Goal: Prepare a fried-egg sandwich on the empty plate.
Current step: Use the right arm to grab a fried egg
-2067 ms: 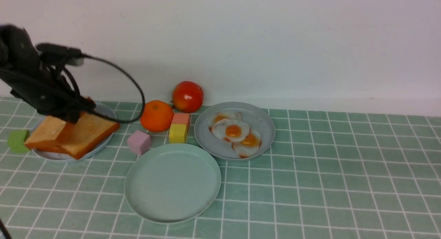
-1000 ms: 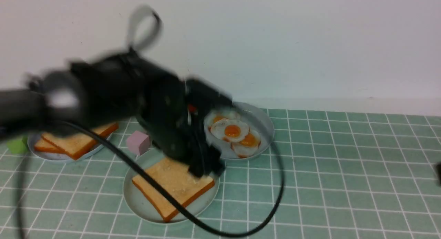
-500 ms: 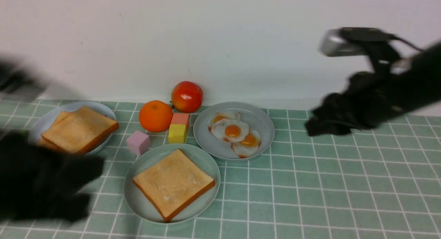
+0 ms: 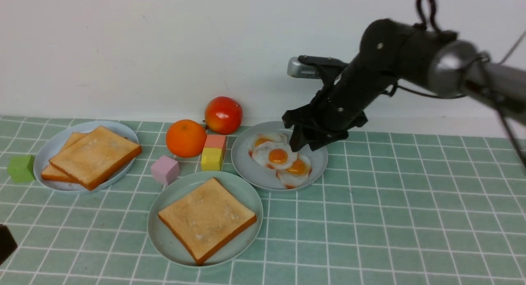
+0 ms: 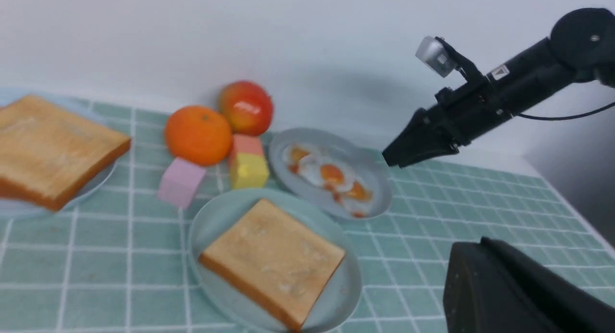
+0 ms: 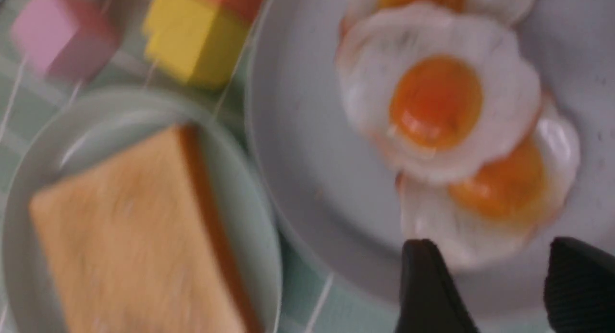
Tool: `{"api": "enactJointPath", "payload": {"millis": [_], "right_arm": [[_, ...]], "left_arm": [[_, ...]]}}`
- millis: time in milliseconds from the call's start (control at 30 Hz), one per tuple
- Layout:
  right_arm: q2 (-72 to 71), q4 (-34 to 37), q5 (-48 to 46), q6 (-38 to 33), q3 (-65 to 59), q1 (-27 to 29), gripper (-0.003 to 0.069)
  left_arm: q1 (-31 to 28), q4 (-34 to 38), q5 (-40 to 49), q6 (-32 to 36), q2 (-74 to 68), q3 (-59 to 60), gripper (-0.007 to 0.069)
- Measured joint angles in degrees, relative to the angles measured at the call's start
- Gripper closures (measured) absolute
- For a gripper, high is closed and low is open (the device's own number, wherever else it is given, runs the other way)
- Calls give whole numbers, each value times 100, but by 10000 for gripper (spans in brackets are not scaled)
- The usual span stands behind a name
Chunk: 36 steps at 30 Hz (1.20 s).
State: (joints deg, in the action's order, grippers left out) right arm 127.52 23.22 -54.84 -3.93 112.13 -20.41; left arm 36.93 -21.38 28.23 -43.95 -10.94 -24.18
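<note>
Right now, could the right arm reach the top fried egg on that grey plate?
Probably yes. The right gripper hangs open close over the grey plate, right beside the top fried egg, and nothing sits between them.

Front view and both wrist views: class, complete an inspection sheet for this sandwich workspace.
Surface: green tiled table.
Job's things: one toast slice on the mint plate; three fried eggs on the grey-blue plate; two spare toasts on the pale plate.
Clutter: orange, red fruit, four coloured cubes.
Claws: right claw open over the eggs; left claw barely visible, state unclear.
Cables: black cable along right arm.
Surroundings: plain white wall.
</note>
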Motion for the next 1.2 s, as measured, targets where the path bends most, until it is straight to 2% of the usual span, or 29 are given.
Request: {"api": "enactJointPath", "payload": {"millis": [267,633,1200], "right_arm": [[931,492,330,238,863,259,224],[1275,1130,833,-22,931,335,220],[1391,1346,663,-209,937,325,220]], "left_arm": [[0,5,39,-35,0,7,638],[0,45,44,-35,0,7,638],[0,45,44,-36,0,25,638]]}}
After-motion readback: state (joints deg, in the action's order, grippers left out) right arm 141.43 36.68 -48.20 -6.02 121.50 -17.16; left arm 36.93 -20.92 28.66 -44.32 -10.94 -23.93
